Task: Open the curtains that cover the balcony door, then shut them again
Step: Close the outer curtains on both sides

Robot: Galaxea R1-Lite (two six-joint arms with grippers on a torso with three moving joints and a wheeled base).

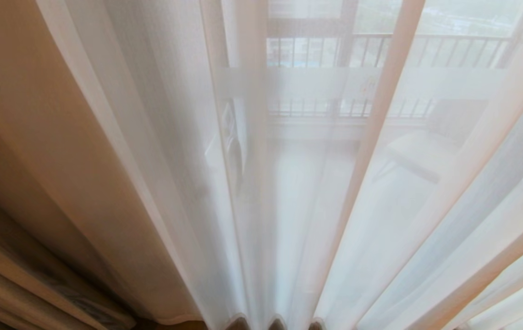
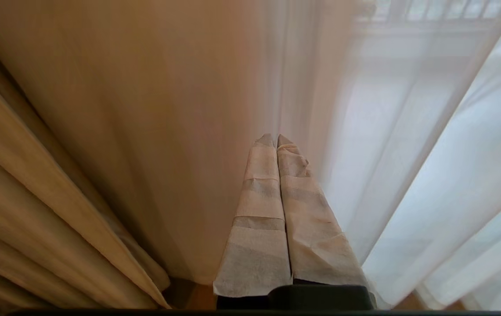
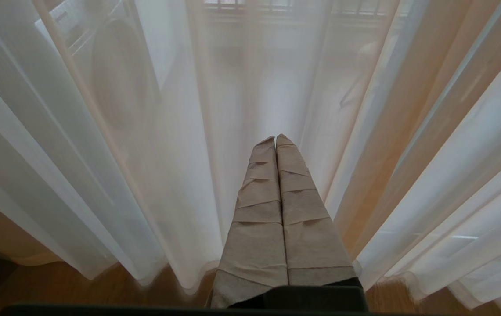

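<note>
The curtains hang drawn right in front of me. The see-through white sheers (image 1: 298, 192) fill the middle and right, and the thick greyish-beige drapes (image 1: 18, 275) are gathered in folds at the lower left. The balcony door (image 1: 316, 85) shows only dimly through the sheers, as glass with a pale horizontal band. Neither arm appears in the head view. My left gripper (image 2: 275, 138) is shut and empty, its tape-wrapped fingers pointing at the fabric where the beige side meets the sheers (image 2: 408, 131). The right gripper (image 3: 275, 138) is shut and empty too, pointing into the sheer pleats (image 3: 189, 153).
Behind the sheers lie a balcony floor, a dark railing (image 1: 426, 46), a chair-like shape (image 1: 426, 146) and a round-fronted appliance (image 3: 114, 74). Wooden floor (image 3: 57, 285) shows under the curtain hems. Thick drape folds (image 2: 35, 197) stand close beside the left gripper.
</note>
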